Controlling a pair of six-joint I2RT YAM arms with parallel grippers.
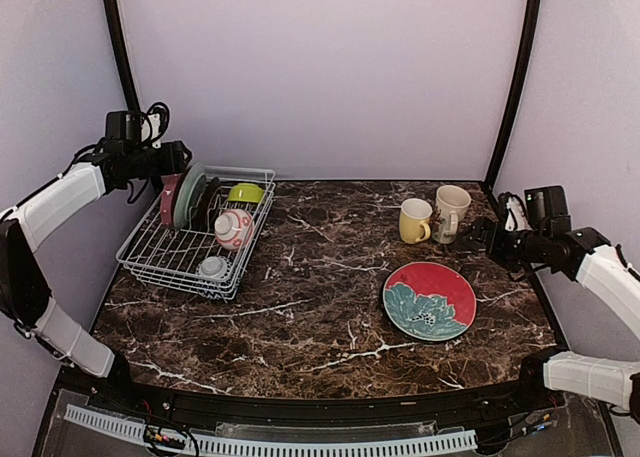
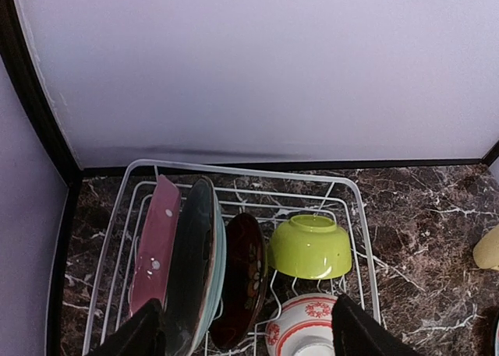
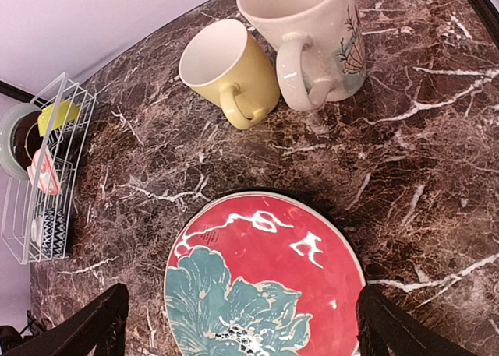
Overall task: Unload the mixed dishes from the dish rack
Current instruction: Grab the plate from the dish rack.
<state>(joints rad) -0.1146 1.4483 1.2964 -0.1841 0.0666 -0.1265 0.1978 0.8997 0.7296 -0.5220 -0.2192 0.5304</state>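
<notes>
1. The left fingers [image 2: 139, 334] are spread wide, grasp nothing, and hover over the rack [image 2: 234, 171].
2. Just below and between them, the teal-rimmed plate [image 2: 195, 262] and the dark plate [image 2: 243, 274] stand on edge, very close together. The red-and-white bowl [image 2: 300, 325] lies beside the right-hand finger.
3. Ahead of the left-hand finger leans the pink plate [image 2: 156, 243], and further ahead on the right-hand side sits the green bowl [image 2: 312, 247].
4. The step looks like picking one plate. Centre on a single rim and slip one finger into the gap beside it, or two plates may come up together.
5. Pinch near the top of the rim and lift straight up out of the wires before swinging over the desk [image 1: 320, 287].
6. The right fingers [image 3: 97, 325] are released too, above the red plate [image 3: 265, 278]. The yellow mug [image 3: 222, 64] and cream mug [image 3: 312, 37] stand beyond, out on the desk.
</notes>
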